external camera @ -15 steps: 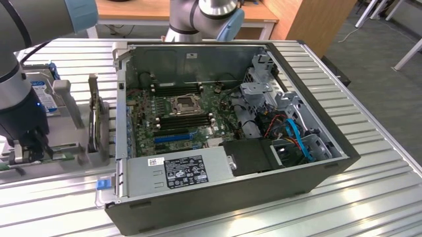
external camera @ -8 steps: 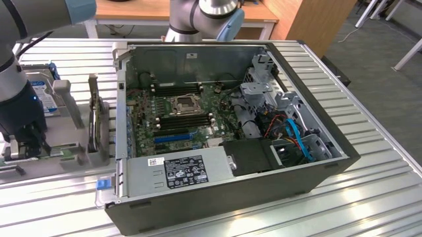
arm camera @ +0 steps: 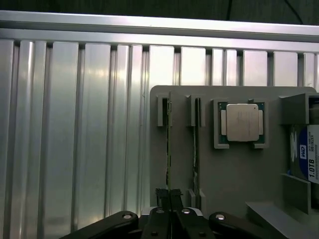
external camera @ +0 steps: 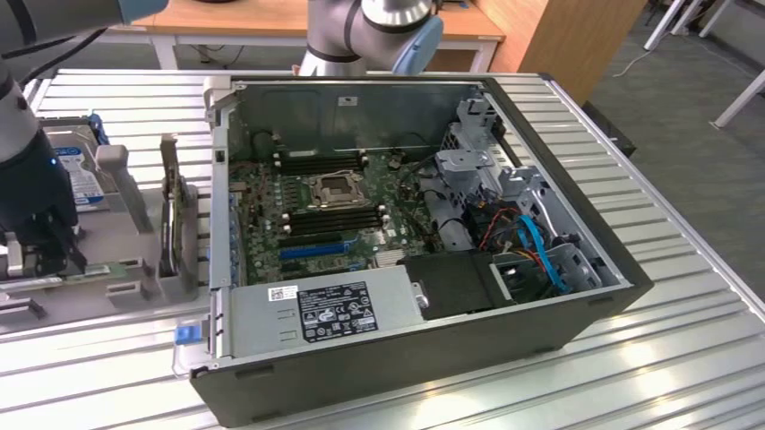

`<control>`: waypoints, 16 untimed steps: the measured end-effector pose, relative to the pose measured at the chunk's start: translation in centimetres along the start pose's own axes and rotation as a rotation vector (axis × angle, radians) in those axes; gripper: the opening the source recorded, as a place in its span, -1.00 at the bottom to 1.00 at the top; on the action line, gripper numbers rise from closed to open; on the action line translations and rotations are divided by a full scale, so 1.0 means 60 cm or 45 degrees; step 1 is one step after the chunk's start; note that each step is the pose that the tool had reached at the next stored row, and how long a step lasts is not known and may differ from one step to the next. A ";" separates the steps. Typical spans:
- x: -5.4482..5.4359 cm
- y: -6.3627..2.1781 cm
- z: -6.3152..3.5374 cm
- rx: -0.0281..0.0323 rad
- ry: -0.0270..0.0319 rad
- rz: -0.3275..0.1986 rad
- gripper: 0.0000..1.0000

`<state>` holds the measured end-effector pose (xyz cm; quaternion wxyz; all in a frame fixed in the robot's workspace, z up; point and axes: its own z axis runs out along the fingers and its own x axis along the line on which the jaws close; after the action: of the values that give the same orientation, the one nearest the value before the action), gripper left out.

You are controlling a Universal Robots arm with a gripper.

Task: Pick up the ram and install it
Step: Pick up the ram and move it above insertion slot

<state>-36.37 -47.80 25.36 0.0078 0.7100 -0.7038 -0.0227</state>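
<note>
The gripper (arm camera: 168, 195) pinches the near end of the ram (arm camera: 168, 144), one jaw on each side. The ram stands on its thin edge in the grey holder (arm camera: 234, 174), its long side running straight away from the jaws. Another stick (arm camera: 196, 144) stands just beside.

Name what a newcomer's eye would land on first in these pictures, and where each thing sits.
The open computer case dominates the middle of the exterior view, its green motherboard laid bare. At that view's left, the gripper is shut on the ram, which stands on edge in a grey tray that also holds a silver processor chip.
</note>
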 end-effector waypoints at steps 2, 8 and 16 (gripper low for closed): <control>0.000 0.000 -0.008 0.0001 0.0000 0.000 -0.77; -0.001 0.001 -0.032 0.0000 0.0000 0.000 -0.77; -0.001 0.002 -0.064 0.0001 -0.0001 0.000 -0.77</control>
<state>-36.33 -47.80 29.20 0.0077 0.7100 -0.7038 -0.0227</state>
